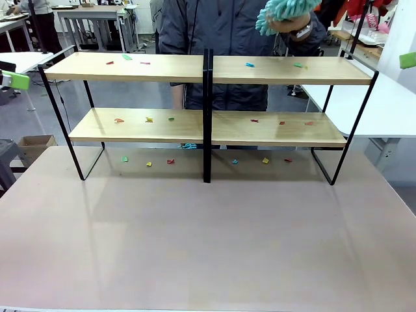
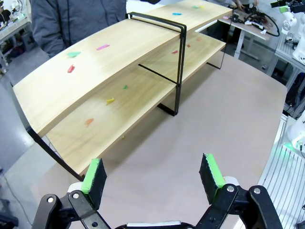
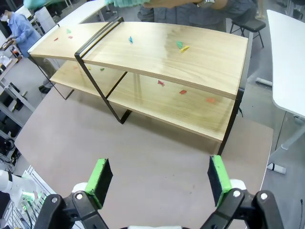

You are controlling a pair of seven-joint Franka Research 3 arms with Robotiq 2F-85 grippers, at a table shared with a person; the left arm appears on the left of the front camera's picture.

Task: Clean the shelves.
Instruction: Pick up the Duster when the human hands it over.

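left claw (image 2: 155, 177) spread, empty. right claw (image 3: 159, 180) spread, empty. shelves (image 1: 182, 68) ahead of both, well apart. coloured scraps (image 1: 149, 119) on both boards and beneath; person's teal duster (image 1: 279, 13) held above the top board, beyond the claws. cleaning looks unstarted, all scraps left.
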